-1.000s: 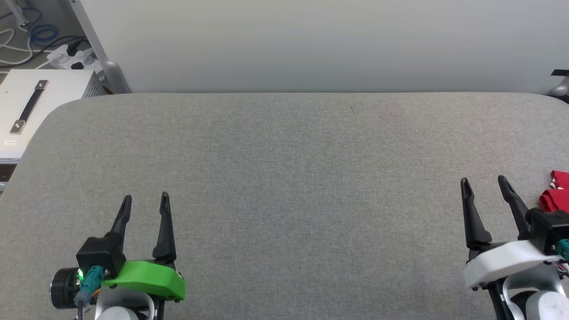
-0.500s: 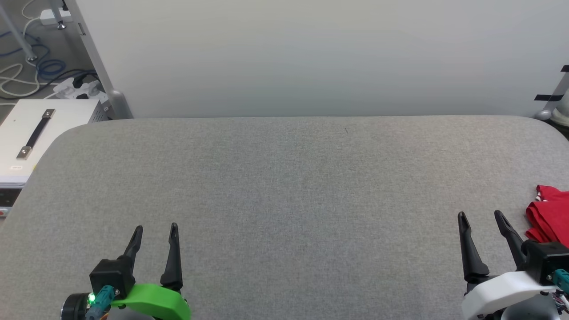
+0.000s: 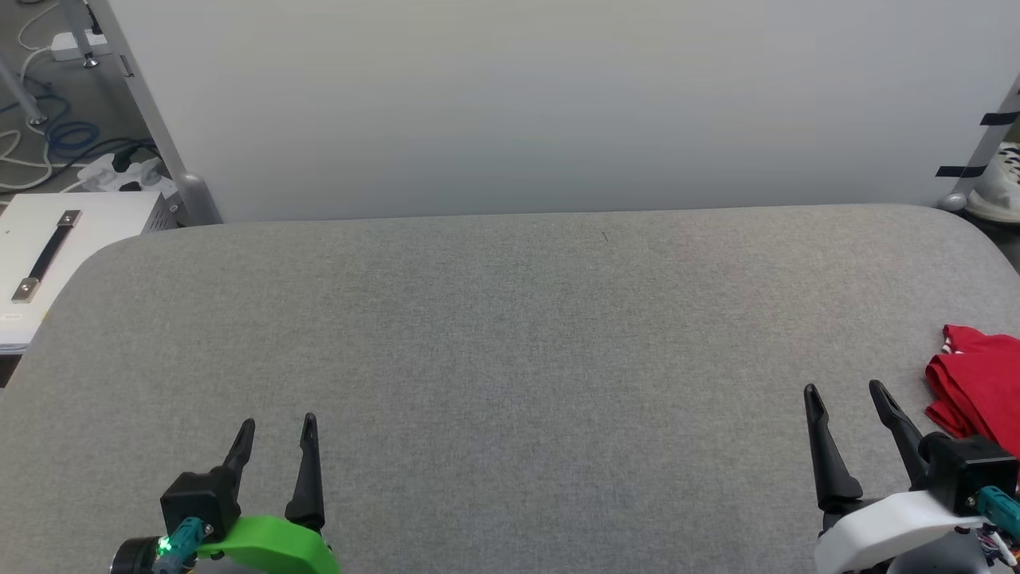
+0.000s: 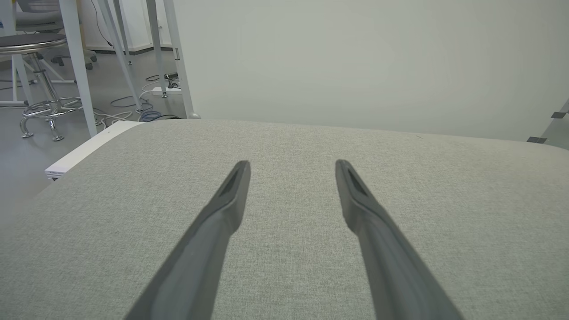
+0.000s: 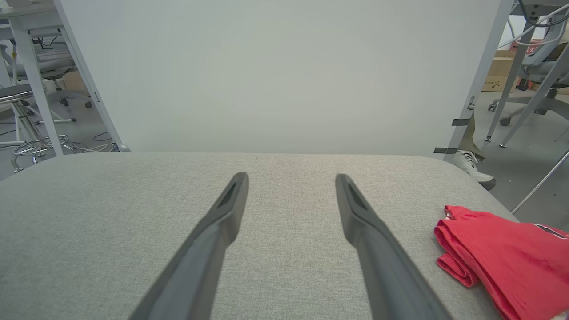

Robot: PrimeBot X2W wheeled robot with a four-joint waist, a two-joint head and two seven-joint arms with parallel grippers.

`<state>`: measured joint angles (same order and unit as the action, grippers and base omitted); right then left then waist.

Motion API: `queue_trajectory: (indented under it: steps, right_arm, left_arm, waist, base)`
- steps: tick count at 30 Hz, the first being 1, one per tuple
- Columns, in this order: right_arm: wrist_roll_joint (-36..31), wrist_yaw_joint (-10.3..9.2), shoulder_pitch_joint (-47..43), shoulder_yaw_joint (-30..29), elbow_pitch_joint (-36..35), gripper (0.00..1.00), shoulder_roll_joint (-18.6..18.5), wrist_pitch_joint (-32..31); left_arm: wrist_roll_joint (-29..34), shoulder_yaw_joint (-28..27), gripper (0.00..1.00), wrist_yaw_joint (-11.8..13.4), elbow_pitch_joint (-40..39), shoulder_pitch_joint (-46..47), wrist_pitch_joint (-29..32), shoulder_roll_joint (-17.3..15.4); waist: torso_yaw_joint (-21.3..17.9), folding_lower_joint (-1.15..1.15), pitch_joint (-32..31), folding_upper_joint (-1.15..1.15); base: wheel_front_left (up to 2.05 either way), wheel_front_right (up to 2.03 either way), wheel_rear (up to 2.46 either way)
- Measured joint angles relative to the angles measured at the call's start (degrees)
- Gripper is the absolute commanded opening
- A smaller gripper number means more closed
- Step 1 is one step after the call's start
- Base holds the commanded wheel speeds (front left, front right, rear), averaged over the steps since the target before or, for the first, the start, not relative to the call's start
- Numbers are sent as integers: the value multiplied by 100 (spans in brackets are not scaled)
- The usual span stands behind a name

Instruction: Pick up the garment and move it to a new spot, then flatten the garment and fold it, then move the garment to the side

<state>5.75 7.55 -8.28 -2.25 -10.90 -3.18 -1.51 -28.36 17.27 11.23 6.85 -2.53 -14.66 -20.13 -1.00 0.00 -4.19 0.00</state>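
The garment (image 3: 976, 383) is a red shirt lying folded at the right edge of the grey padded table (image 3: 510, 335), partly cut off by the head view's border. In the right wrist view the garment (image 5: 502, 253) lies low and to the right, with a bit of black lettering showing. My right gripper (image 3: 845, 391) stands open just left of the garment, apart from it and holding nothing; its fingers (image 5: 213, 235) spread wide over bare table. My left gripper (image 3: 277, 422) is open at the lower left, empty, with its fingers (image 4: 222, 209) over bare fabric.
A white panel (image 3: 510, 104) rises behind the table's far edge. A white box with a black handle (image 3: 48, 255) sits off the left corner, with cables on the floor (image 3: 56, 143). A person's shoe (image 5: 475, 166) stands beyond the right corner, near chair legs (image 5: 524, 102).
The camera has tilted up and turned right, so everything sits lower and further left in the picture and more of the garment shows. Both grippers stay open and empty.
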Motion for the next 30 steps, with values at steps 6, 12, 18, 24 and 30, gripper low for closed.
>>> queue_trajectory:
  steps: [6,12,18,24,30]
  right_arm:
    - [0,0,8,37,0,100,12,0]
    - [1,0,8,43,0,100,16,-9]
    - [5,0,8,41,1,0,16,-9]
    - [5,0,8,37,3,0,16,-9]
    - [-3,0,10,41,41,0,16,-8]
  left_arm:
    - [-26,-40,100,-42,67,1,0,1]
    - [-45,-57,100,-49,110,1,0,10]
    - [-45,-58,0,-48,111,2,9,12]
    - [-44,-62,0,-48,110,2,11,14]
    - [76,-116,0,-86,90,3,69,63]
  waist:
    - [-10,0,12,0]
    - [-36,0,-20,0]
    - [-37,0,-19,0]
    - [-37,0,-14,0]
    - [-30,0,7,0]
  base:
    - [0,0,0]
    - [0,0,0]
    - [0,0,0]
    - [0,0,0]
    - [0,0,0]
